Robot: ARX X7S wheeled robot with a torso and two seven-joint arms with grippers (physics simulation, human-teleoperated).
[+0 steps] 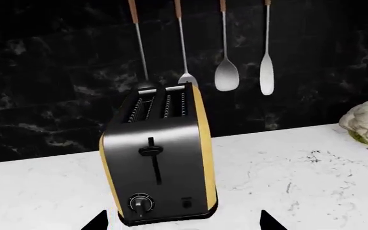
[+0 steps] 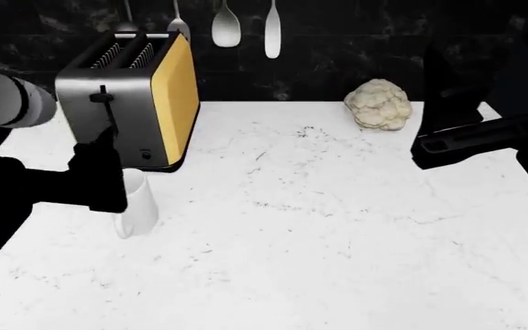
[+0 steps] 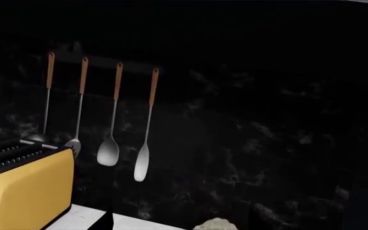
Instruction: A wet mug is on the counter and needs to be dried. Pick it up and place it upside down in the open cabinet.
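Mug (image 2: 138, 206): a plain white cylinder standing upright on the counter, just in front of the toaster's near end and partly hidden by the left gripper; its handle cannot be made out.
Counter (image 2: 337, 227): a white slab with faint grey veins and specks, meeting a black marbled wall at the back.
Left gripper (image 2: 99, 180): a dark shape at the mug's left side, overlapping it in the head view; whether the fingers touch the mug, and whether the jaws are parted or closed, cannot be told. In the left wrist view only two dark fingertips (image 1: 96, 221) show at the frame's edge, set well apart.
Right gripper (image 2: 447, 141): raised above the counter's right side, near the cauliflower; its jaw state is too dark to read.
Toaster (image 2: 140, 96): steel with yellow sides, two slots, a lever and a dial, at the counter's back left.
Cauliflower (image 2: 379, 103): lying near the back wall.
Utensils (image 3: 109, 122): four wooden-handled pieces hanging on the wall above the toaster.
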